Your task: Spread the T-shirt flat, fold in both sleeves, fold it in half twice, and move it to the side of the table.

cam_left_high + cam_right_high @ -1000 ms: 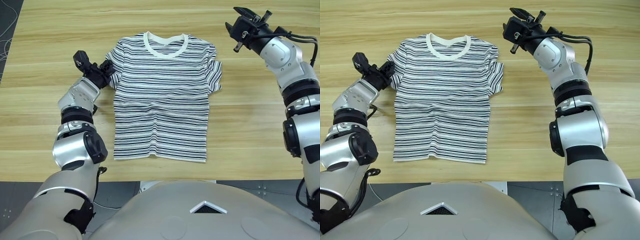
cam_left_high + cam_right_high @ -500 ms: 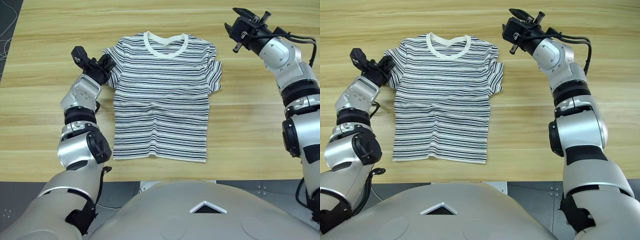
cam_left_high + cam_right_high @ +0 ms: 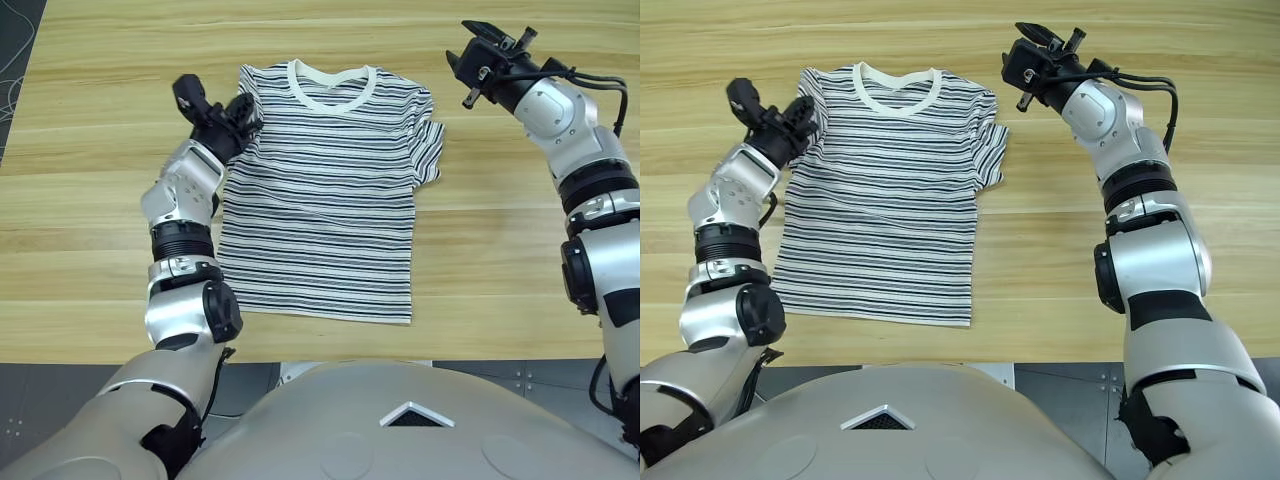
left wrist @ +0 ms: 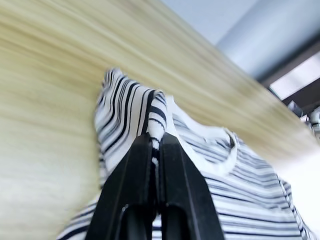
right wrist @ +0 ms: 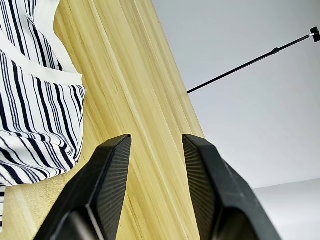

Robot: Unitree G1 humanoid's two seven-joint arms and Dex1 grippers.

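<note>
i'm looking over a light wooden table [image 3: 90, 230], its grain running side to side and soft, even light falling across it. past its near edge a dark grey floor [image 3: 40, 400] is showing, with a pale grey plate [image 3: 520, 378] sitting just beside that edge. at the far left corner thin cables [image 3: 12, 55] are trailing over the floor. through the right wrist camera i'm seeing a plain pale wall [image 5: 260, 110] behind the table, with a thin dark rod [image 5: 250, 62] slanting across it.

Striped T-shirt [image 3: 325, 190] flat on table, left sleeve folded inward.
</note>
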